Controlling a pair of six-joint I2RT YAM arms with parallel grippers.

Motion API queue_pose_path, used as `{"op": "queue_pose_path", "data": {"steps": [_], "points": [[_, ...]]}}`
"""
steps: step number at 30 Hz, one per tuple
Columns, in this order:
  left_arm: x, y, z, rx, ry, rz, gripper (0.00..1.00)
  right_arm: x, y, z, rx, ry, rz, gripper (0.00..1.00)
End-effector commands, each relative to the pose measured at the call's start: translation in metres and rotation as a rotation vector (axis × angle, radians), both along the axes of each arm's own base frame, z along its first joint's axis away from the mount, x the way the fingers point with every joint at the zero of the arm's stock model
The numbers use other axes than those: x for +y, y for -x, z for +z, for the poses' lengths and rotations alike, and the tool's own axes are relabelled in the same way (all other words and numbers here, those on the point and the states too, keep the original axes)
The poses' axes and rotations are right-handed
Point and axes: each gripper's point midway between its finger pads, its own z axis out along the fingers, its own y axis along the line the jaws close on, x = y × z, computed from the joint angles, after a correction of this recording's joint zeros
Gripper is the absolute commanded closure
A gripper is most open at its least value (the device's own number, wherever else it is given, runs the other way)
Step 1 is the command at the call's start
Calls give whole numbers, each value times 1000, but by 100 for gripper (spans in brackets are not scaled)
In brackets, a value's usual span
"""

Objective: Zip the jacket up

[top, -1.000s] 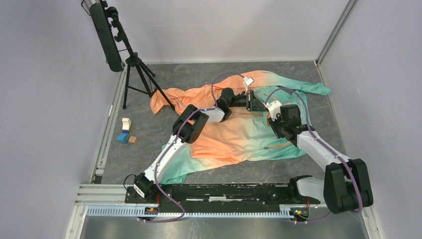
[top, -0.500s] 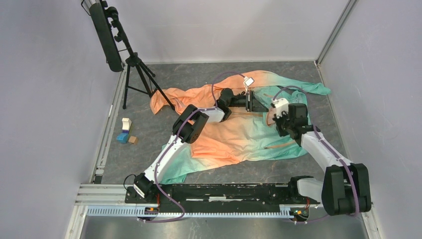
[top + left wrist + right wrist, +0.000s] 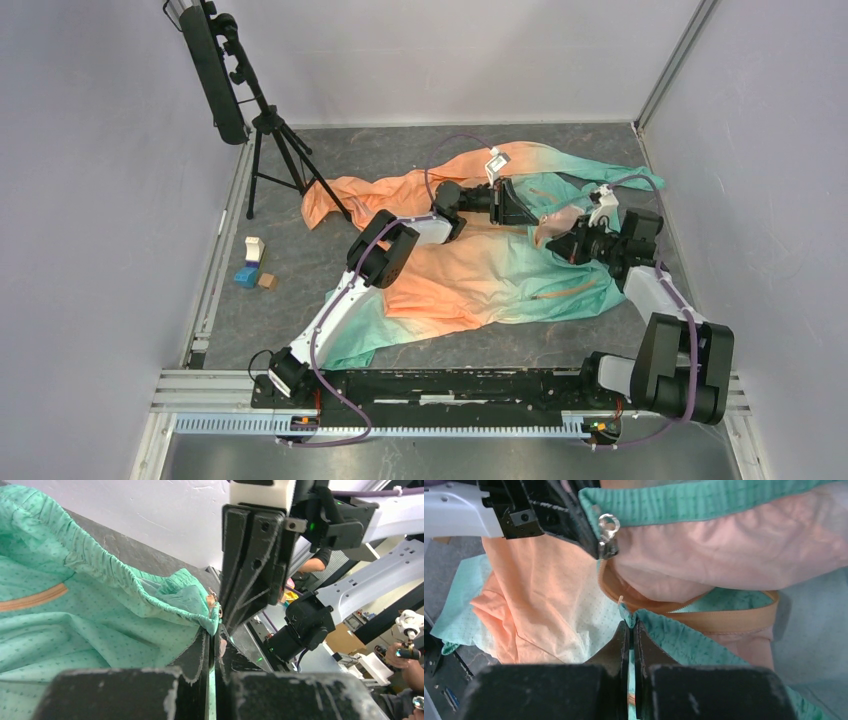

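From above, the thin windbreaker jacket, fading from orange to mint green, lay spread and rumpled on the grey mottled table; the left gripper and right gripper met near its far right part, where the cloth was lifted; a black tripod and small coloured blocks stood well to the left. In the left wrist view, the left gripper had its fingers pressed almost together on the gathered mint hem of the jacket. In the right wrist view, the right gripper was pinched nearly closed on a mint edge beside the orange zip tape; a silver zip pull hung just above.
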Motion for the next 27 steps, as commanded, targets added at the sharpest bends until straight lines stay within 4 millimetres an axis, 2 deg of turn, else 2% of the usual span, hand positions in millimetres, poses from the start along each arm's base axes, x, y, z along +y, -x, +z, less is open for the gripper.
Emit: {"op": "queue_pose_path", "data": {"steps": [1, 5, 14, 21, 27], "points": [[6, 13, 10, -98, 59, -55, 98, -10, -17, 26, -94, -54, 1, 100], [7, 17, 11, -82, 73, -81, 98, 0, -14, 27, -117, -110, 73, 100], [6, 22, 10, -39, 48, -147, 98, 1, -21, 28, -150, -88, 166, 100], [9, 23, 15, -23, 34, -168, 98, 3, -20, 25, -144, -97, 173, 100], [12, 17, 22, -4, 41, -161, 98, 5, -16, 30, -156, -113, 178, 100]]}}
